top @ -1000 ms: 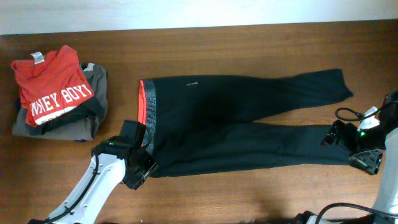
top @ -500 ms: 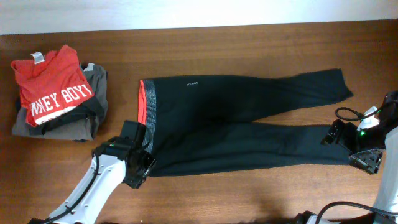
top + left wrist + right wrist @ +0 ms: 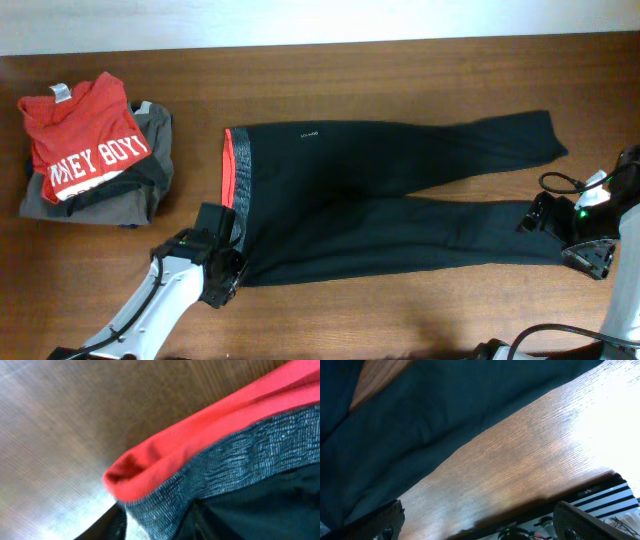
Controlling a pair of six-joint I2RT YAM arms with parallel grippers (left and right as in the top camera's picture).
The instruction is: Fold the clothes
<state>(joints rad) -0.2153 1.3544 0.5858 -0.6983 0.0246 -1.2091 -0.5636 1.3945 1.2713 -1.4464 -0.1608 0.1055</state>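
1. Left gripper (image 3: pixel 222 268) of mine sat at the lower left corner of the black trousers (image 3: pixel 380 190), right by the red waistband (image 3: pixel 165 465). I could not tell if it was pinching the cloth.
2. My right gripper (image 3: pixel 477 510) was wide and held nothing, raised over the table (image 3: pixel 400 80) by the leg ends at the right edge.
3. The trousers lay flat across the middle, waist left, legs right.
4. A red T-shirt (image 3: pixel 85 140) lay on a grey garment (image 3: pixel 150 195) in the upper left.

From the left gripper (image 3: pixel 222 268) at the waistband (image 3: pixel 236 170) corner, the trousers (image 3: pixel 380 205) stretch right to the right gripper (image 3: pixel 545 217) by a leg end. Left-behind the left gripper, a T-shirt (image 3: pixel 85 140) tops a folded garment (image 3: pixel 135 200).
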